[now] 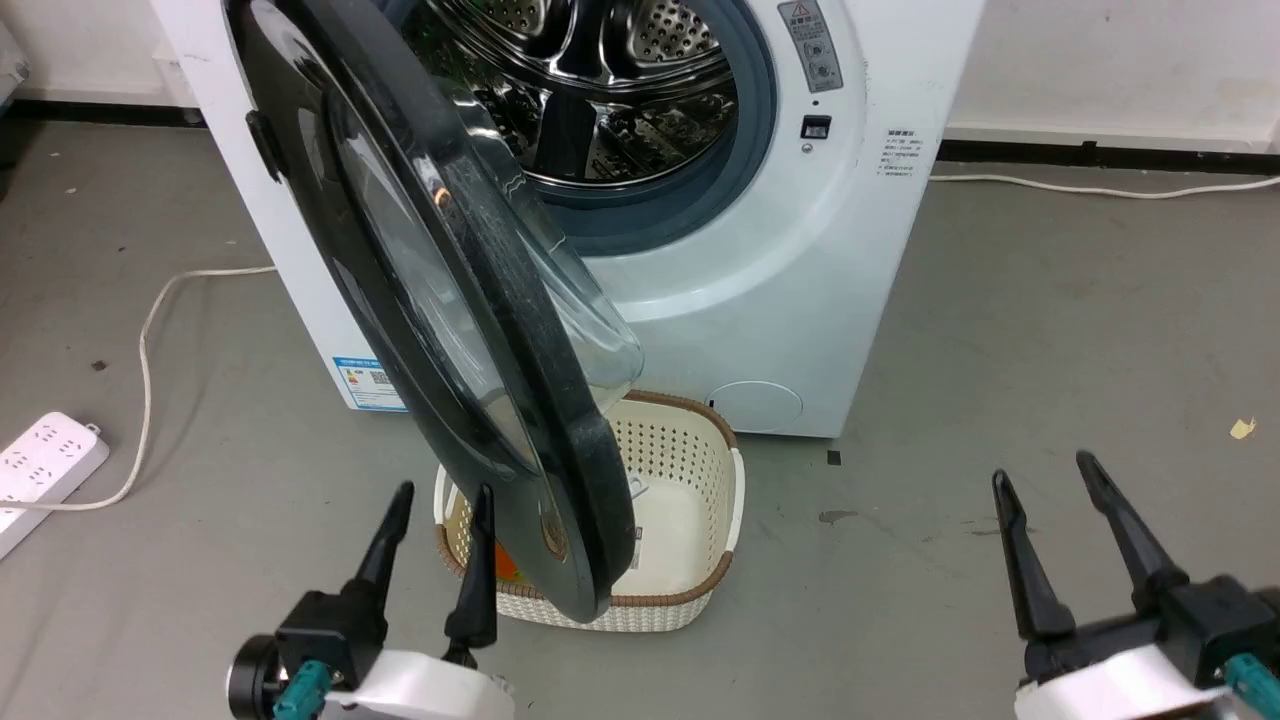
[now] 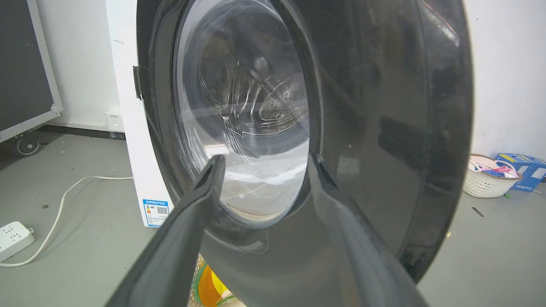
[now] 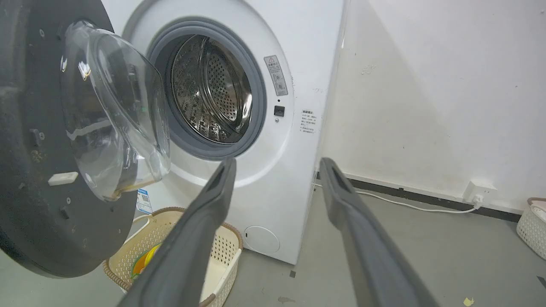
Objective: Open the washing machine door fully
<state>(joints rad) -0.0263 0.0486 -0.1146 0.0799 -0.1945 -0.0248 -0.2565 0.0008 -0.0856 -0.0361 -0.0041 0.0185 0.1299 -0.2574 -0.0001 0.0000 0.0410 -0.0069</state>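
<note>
**Door half open, left hand beside its outer face**

The left hand (image 1: 445,490) is released: its two dark fingers are spread and nothing is between them. In the left wrist view this hand (image 2: 265,157) points straight at the outer face of the washing machine door (image 2: 384,128), very near to it, but I cannot say if a finger touches it. The right hand (image 1: 1042,468) is also released and empty. It hangs well apart from the door, over the bare floor (image 1: 1000,330) on the right.

The washing machine door (image 1: 550,400) stands about half open. Its hinge is on the left side of the washing machine (image 1: 800,300), and its free edge comes out toward the robot, over a perforated laundry basket (image 1: 720,445) on the floor. The door is upright, and its black ring is seen nearly edge-on from the head. The outer face looks to the left; the glass bowl looks to the right, toward the steel drum (image 1: 600,70).

To open fully, the door must swing further to the left. The left hand is nearer but stands on the outer side, in the door's way. The right hand (image 3: 278,161) faces the inner side of the door (image 3: 34,170), so I think a push from that side is better.
</note>
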